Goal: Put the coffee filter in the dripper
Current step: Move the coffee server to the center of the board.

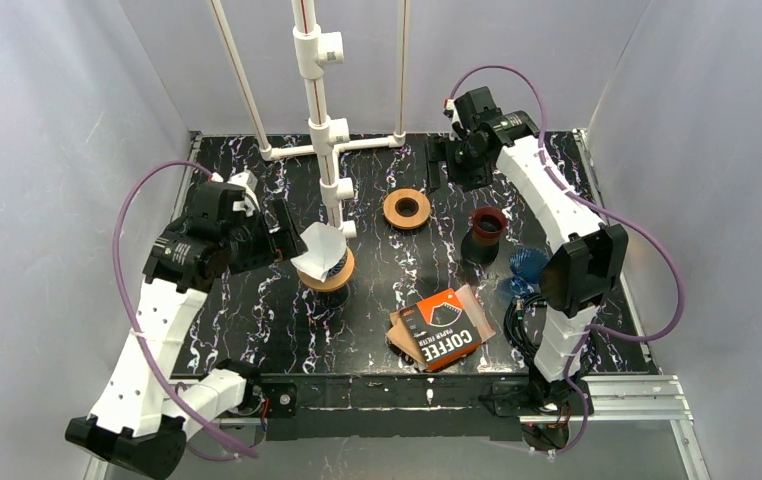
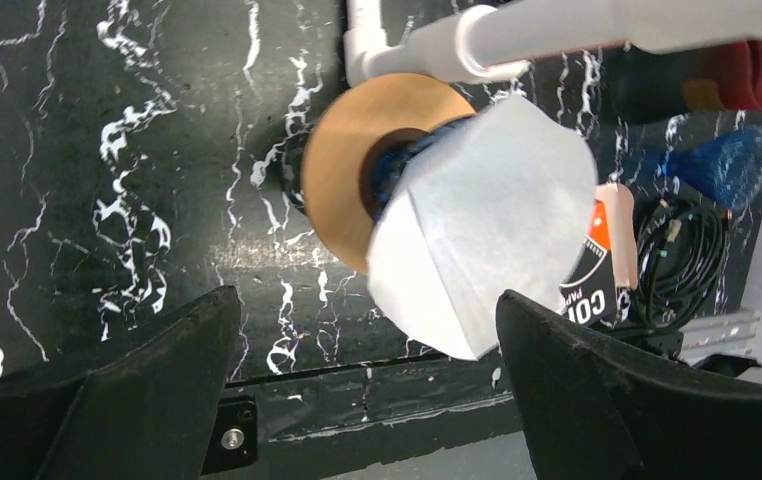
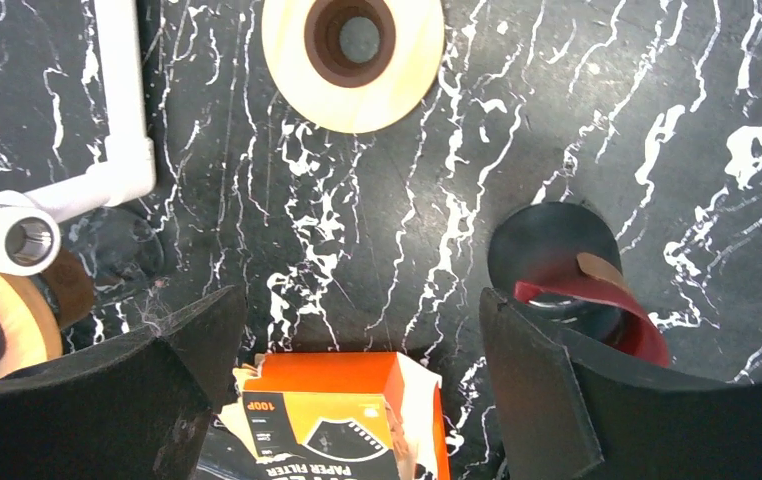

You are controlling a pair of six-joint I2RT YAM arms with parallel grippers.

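The white paper coffee filter (image 1: 319, 250) (image 2: 487, 220) stands tilted in the mouth of the dripper (image 1: 334, 275), a blue ribbed cone (image 2: 397, 165) in a wooden collar (image 2: 342, 170). Much of the filter sticks out of the dripper toward my left gripper (image 1: 292, 240) (image 2: 365, 300). That gripper is open just left of the dripper, and the filter's free corner hangs beyond its fingertips without being pinched. My right gripper (image 1: 449, 162) (image 3: 362, 300) hovers open and empty at the back right, high above the table.
A white pipe stand (image 1: 317, 120) rises right behind the dripper. A spare wooden ring (image 1: 407, 208) (image 3: 352, 45), a dark red-rimmed cup (image 1: 487, 228) (image 3: 577, 280), a second blue dripper (image 1: 529, 265) and the orange filter box (image 1: 444, 328) (image 3: 342, 410) lie to the right.
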